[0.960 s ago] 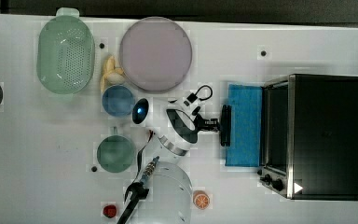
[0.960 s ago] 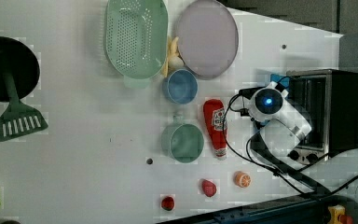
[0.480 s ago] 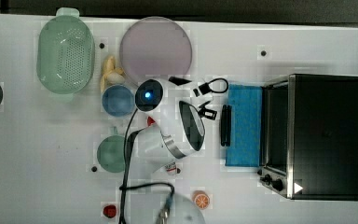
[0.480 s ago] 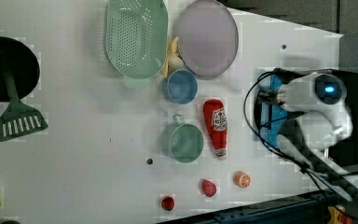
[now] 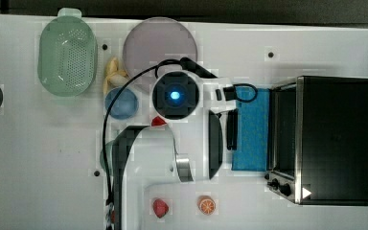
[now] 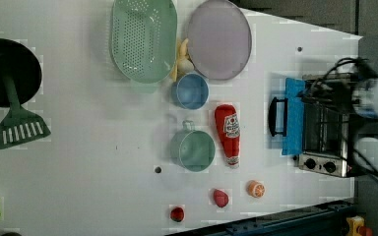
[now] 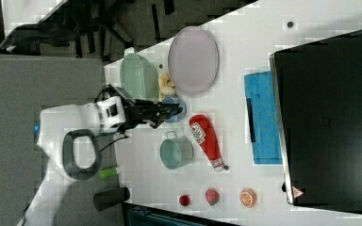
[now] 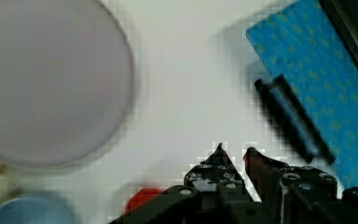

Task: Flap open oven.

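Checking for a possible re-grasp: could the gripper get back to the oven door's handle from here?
Probably yes. The handle on the flapped-down door lies exposed, and bare table separates it from the gripper.

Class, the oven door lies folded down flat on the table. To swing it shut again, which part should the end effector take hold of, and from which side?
Grip the dark bar handle at the free edge of the oven door. It stands proud of the blue glass, so fingers can close across the bar. Come from above, on the side away from the oven.
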{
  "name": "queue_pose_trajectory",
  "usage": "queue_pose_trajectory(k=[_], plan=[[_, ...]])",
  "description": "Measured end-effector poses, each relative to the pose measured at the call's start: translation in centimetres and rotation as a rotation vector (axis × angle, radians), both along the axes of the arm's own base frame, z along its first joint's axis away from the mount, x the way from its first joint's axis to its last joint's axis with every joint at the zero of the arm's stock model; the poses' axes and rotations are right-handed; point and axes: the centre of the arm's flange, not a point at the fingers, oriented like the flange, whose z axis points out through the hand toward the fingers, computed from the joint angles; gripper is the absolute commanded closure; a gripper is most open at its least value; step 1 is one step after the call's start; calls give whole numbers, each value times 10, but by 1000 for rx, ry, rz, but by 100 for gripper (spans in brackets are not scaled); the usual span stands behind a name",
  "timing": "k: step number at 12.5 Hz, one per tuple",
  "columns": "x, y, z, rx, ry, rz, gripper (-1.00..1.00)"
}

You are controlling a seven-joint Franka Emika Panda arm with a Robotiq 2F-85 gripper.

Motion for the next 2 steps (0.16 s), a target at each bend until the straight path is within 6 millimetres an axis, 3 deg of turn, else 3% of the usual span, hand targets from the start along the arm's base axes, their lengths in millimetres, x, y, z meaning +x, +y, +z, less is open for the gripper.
queue_pose_trajectory(k=[2], plan=[[-5,-6,38,71,-17,-57,65]])
